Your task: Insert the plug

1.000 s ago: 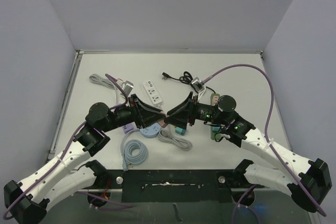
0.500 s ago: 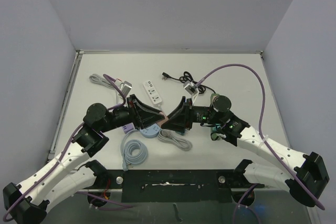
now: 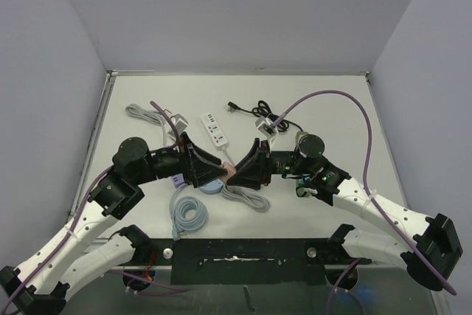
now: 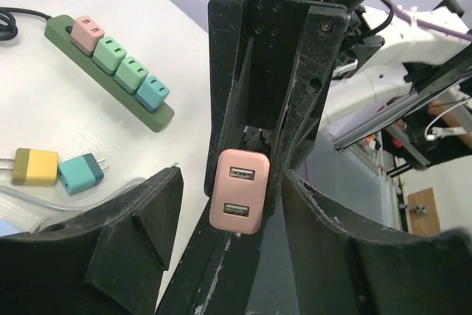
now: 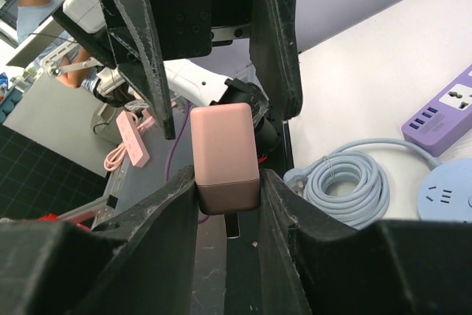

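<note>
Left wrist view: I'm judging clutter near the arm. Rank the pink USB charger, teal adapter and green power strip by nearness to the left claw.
1. Pink USB charger, between the fingers of the left claw.
2. Teal adapter, on the table, left.
3. Green power strip, upper left, farthest.

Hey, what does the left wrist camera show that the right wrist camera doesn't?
Left wrist only: the green power strip with four adapters plugged in, a yellow plug and teal plug nearby. Right wrist only: the purple power strip and coiled pale-blue cable. Both: the pink charger gripped in the right claw.
</note>
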{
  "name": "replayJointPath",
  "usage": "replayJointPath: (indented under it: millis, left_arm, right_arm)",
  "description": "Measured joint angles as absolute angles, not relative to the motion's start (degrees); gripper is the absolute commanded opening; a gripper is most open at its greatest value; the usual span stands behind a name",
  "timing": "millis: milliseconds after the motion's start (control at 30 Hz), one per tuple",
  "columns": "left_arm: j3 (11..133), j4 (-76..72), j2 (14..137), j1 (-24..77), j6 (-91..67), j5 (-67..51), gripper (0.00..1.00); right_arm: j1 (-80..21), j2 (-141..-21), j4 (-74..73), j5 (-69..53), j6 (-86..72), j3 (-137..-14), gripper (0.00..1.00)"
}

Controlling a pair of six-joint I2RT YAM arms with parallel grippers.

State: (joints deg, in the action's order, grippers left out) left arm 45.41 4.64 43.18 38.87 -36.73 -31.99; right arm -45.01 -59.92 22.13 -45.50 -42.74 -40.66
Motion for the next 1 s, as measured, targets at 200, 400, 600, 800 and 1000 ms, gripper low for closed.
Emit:
replayJointPath:
  millis: [200,400,600,800,1000]
  left_arm:
    - [46.7,8.5,45.5,38.9,-35.1,-35.5,0.40]
    - [46.7,10.0,47.7,38.8,-34.4,-39.5,0.30]
    - [46.8,11.0,49.0,38.3,-32.3,-42.3,0.00]
    - [46.9,14.9,49.0,38.2,-29.9,-35.9,0.00]
    - [46.8,22.4,48.8,36.4,-29.0,-15.3,0.00]
  right_arm:
    - [-45.0,-60.2,21.3,-47.5,-40.9,-40.7,0.04]
    - [-44.9,-62.0,19.8,-49.1,-39.9,-40.8,0.04]
    - [-44.7,-62.7,18.6,-50.6,-39.3,-40.8,0.38]
    - [-43.0,-60.4,15.2,-46.6,-37.9,-40.3,0.75]
    - [-37.6,-50.8,6.0,-34.7,-36.1,-36.6,0.76]
